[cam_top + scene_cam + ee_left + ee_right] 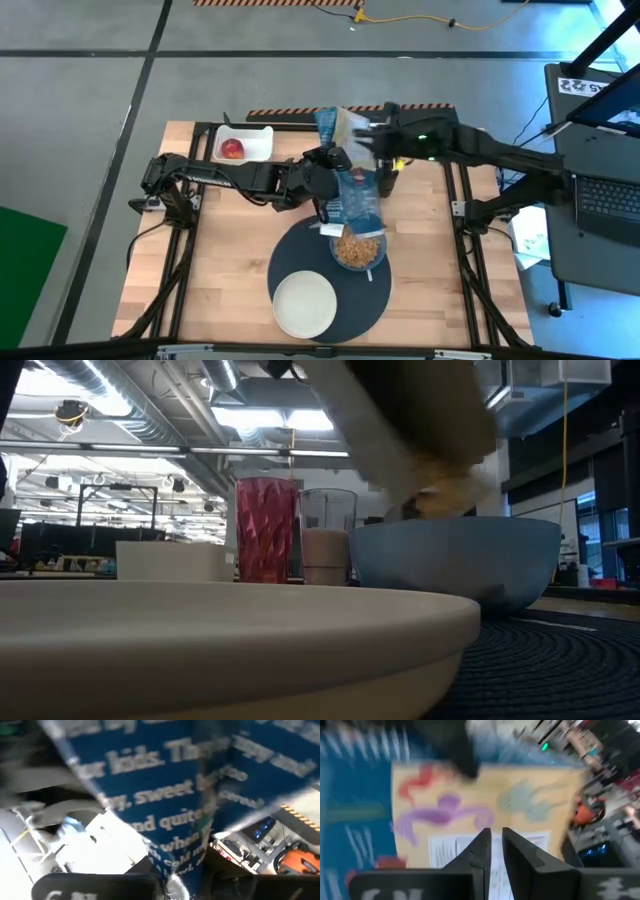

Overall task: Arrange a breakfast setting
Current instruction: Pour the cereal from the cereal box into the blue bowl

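The left tool [335, 165] clamps a tipped cereal box [355, 175] over the bowl [360, 250], pouring flakes [358, 248]; next, pouring more.

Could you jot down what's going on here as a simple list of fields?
Activity: cereal box tipped over light-blue bowl
Bowl contents: cereal flakes
Bowl location: on dark placemat
Plate: white plate, empty, on the placemat
Apple: red apple in white tray, back left
Left gripper: at the box
Right gripper: at the box's upper end
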`<act>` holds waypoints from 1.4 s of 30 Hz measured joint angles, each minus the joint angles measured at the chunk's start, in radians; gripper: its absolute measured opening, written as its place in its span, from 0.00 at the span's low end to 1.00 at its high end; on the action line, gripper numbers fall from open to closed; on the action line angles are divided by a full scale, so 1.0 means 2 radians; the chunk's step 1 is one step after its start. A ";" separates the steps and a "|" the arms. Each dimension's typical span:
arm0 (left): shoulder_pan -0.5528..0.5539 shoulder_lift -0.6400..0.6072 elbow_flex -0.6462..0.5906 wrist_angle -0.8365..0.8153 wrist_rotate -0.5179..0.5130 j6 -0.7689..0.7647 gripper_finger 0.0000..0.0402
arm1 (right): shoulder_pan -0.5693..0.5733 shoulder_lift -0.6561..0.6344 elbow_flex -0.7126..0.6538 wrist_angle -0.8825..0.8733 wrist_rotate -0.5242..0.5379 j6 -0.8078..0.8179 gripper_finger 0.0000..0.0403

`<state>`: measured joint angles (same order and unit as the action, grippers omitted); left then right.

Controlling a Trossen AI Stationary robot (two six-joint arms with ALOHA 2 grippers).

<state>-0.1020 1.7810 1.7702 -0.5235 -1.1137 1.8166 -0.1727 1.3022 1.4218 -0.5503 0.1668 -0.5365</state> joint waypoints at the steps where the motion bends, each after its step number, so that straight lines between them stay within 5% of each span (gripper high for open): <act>1: 0.000 0.000 0.000 0.005 0.000 -0.001 0.10 | 0.005 -0.005 0.003 0.006 0.004 0.002 0.12; 16: 0.008 0.000 0.000 0.009 0.011 0.013 0.10 | 0.018 -0.012 -0.001 -0.053 0.003 0.021 0.12; 24: 0.013 0.001 0.000 0.009 0.017 0.013 0.10 | 0.045 -0.010 -0.104 0.004 -0.006 0.061 0.12; 42: 0.023 0.001 -0.001 0.017 0.031 0.017 0.10 | 0.061 -0.029 -0.098 0.020 0.020 0.083 0.12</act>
<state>-0.0563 1.7836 1.7676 -0.4888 -1.0508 1.8511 -0.0509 1.2450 1.2258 -0.5100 0.2067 -0.3706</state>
